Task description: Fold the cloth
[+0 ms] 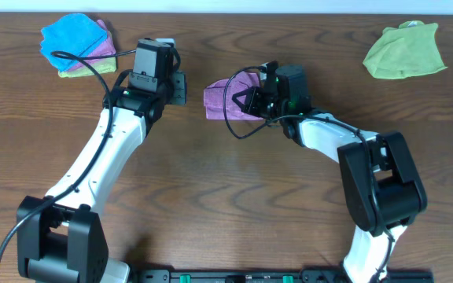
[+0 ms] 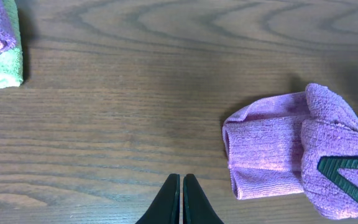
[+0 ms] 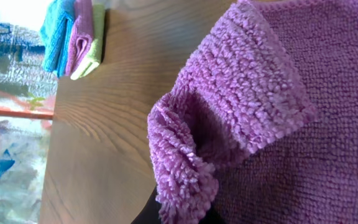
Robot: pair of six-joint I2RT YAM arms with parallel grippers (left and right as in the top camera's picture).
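Right now the left pincer (image 2: 181, 194) is clenched tight with nothing in it. Its two dark fingers press flat together, well above the bare brown tabletop (image 1: 234, 181).

The right pincer (image 1: 250, 101) is clenched too, and it is grasping the purple cloth (image 1: 220, 98). It pinches a fuzzy fold of the cloth and holds that part up a little. The other part of the cloth lies flat on the tabletop, folded over on itself. Seen from the right wrist, the soft purple fluff fills most of the view, and a bunched bit is squeezed at the bottom, right at the fingers.

The cloth sits between the two pincers. It is near the left pincer but not touching it. From the left wrist, the cloth is off to one side of the closed fingers, and one dark finger of the right pincer shows at its edge.

A pile of folded cloths (image 1: 77, 45), blue, purple and green, lies behind the left pincer, on the side away from the purple cloth. A lime-green cloth (image 1: 403, 51) lies crumpled well apart, far behind the right pincer.
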